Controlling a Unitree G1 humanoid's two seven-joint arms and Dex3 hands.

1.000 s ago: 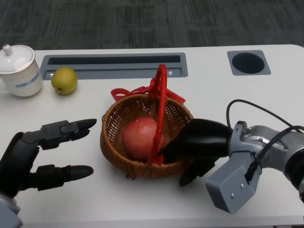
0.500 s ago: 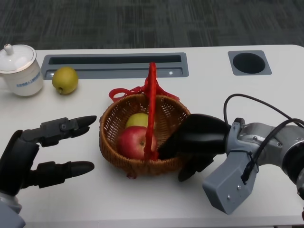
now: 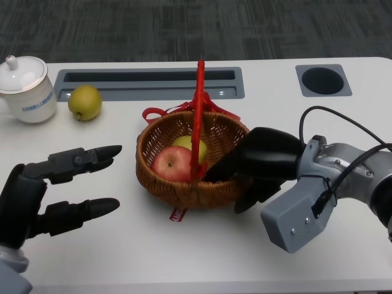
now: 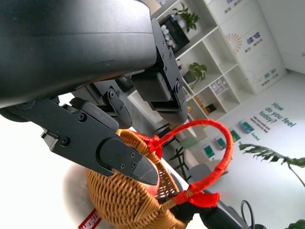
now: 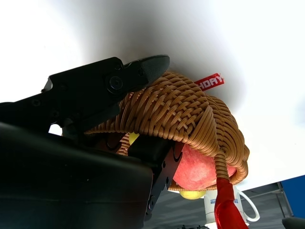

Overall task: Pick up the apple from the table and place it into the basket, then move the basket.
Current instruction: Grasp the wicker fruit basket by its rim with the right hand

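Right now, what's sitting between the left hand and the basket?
Nothing: in the head view, only bare white table lies between the left hand and the basket.

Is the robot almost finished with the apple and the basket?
Partly. The red apple already sits in the basket, beside a yellow-green fruit. The right hand grips the basket's rim, one finger inside and one outside. The left hand hovers open nearby. Moving the basket is what's left.

Behind the red handle (image 3: 198, 116), part of the apple (image 3: 173, 163) hidden. At 1 to 2 o'clock from it, only the top of a yellow-green fruit (image 3: 189, 143) showing. Right hand (image 3: 260, 164): one fingertip lost inside the basket (image 3: 158, 185). Cup (image 3: 24, 90) cropped at the frame's edge.
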